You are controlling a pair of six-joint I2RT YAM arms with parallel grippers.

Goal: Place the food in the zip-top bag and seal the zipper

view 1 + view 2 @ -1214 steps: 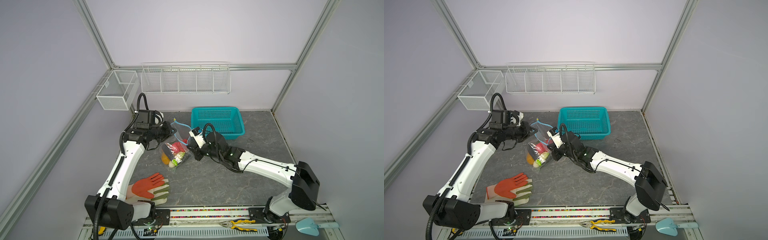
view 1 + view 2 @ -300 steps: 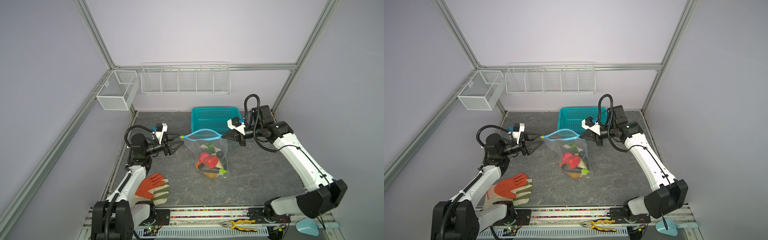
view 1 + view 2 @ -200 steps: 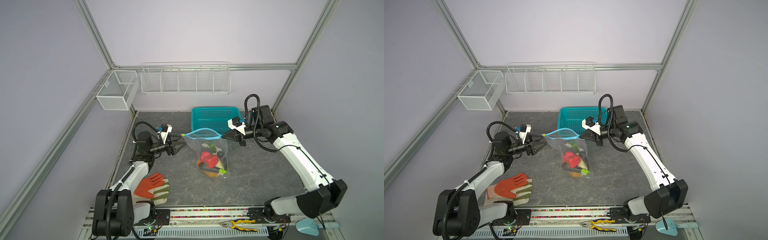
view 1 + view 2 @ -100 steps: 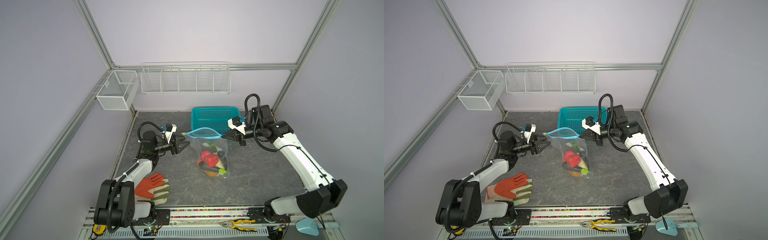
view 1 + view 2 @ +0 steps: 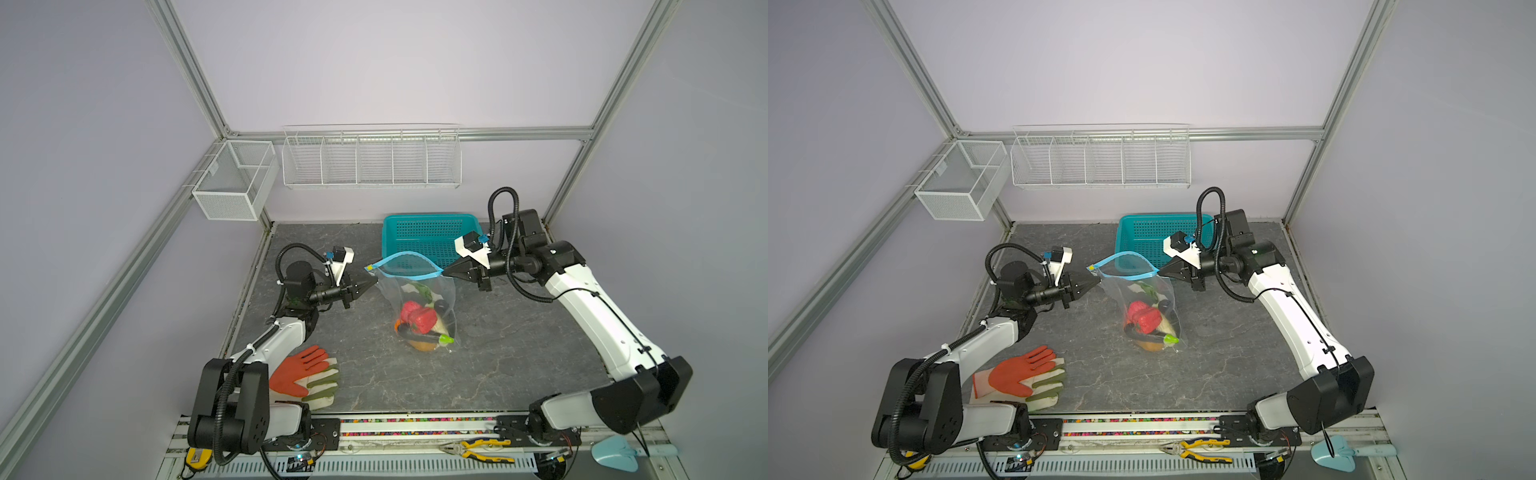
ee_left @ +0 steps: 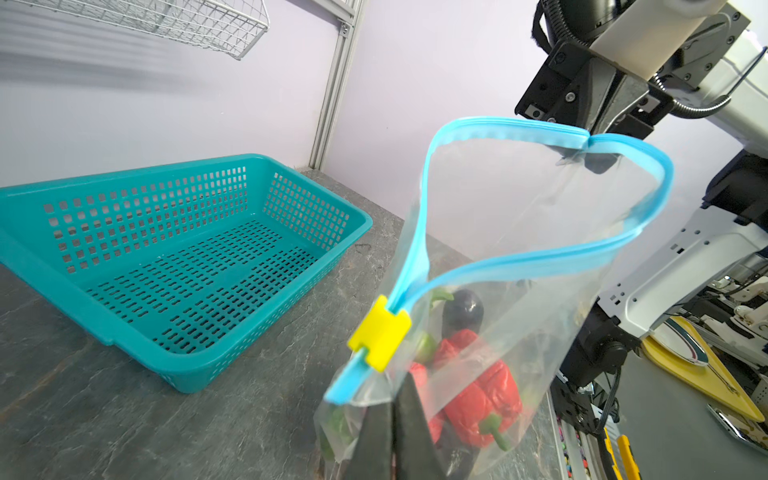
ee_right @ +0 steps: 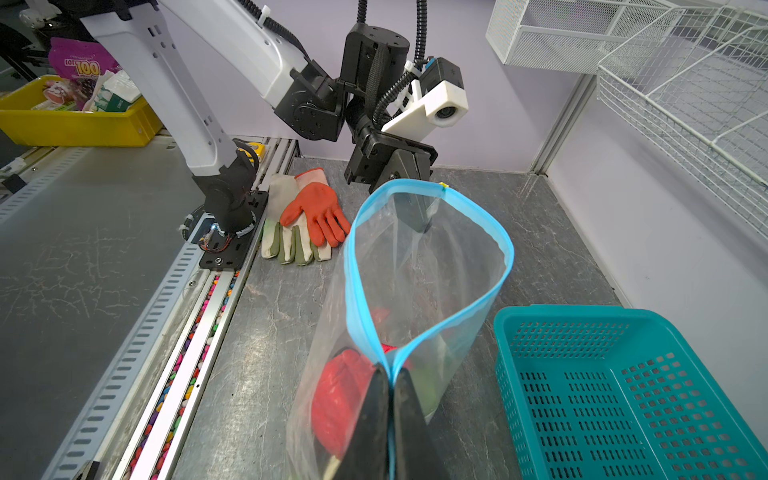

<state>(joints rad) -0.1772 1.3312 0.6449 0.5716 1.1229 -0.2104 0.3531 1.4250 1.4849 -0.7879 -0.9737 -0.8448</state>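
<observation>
The zip-top bag (image 5: 419, 291) hangs upright over the middle of the table (image 5: 519, 353), its bottom clear of the stone-grey surface. The food (image 5: 417, 322) has sunk to the base. The zipper (image 5: 407, 254) gapes in an open loop, with 1 yellow slider (image 6: 380, 338) parked at the loop's 9 o'clock end.

The right gripper (image 5: 446, 272) has its jaws pressed together on the zipper's 3 o'clock end. The left gripper (image 5: 371, 283) has also closed, and appears to pinch the clear film just under the slider. Holding both ends likely keeps the mouth taut and level, so the slider can be drawn toward 3 o'clock without the load spilling.

No food lies loose on the table, so filling looks done and sealing is left.

By count there are 1 bag, 1 slider and 2 grippers. At least 5 pieces show through the film: red, dark purple, green, white and orange. They overlap too much for a full tally.

Beyond the bag, 1 teal basket (image 5: 428, 218) sits at 12 o'clock, 2 work gloves (image 5: 305, 374) lie stacked at 8 o'clock, and 1 pair of pliers (image 5: 478, 446) rests on the rail at 5 o'clock.
</observation>
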